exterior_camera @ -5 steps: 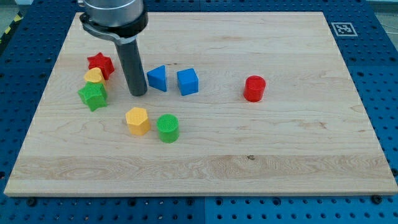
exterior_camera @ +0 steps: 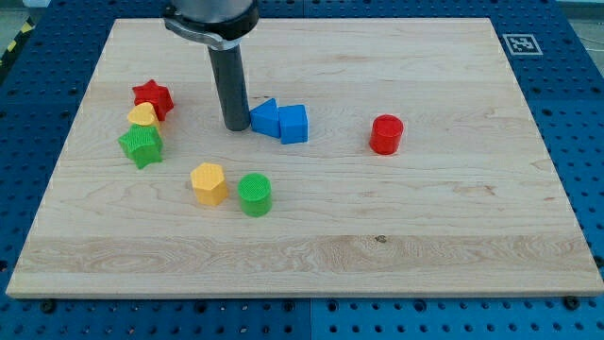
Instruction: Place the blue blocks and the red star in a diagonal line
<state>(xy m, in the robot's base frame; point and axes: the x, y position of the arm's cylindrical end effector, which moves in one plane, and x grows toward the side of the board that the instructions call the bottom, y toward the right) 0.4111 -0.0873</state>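
Just right of my tip [exterior_camera: 236, 126]: blue triangular block [exterior_camera: 265, 117], touching blue cube [exterior_camera: 293, 124]

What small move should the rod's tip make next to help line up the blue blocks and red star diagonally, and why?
Probably back my tip off toward the view's left. It sits against the blue triangular block, which now touches the blue cube; the red star lies far off at the view's left, so the pair needs approaching from another side.
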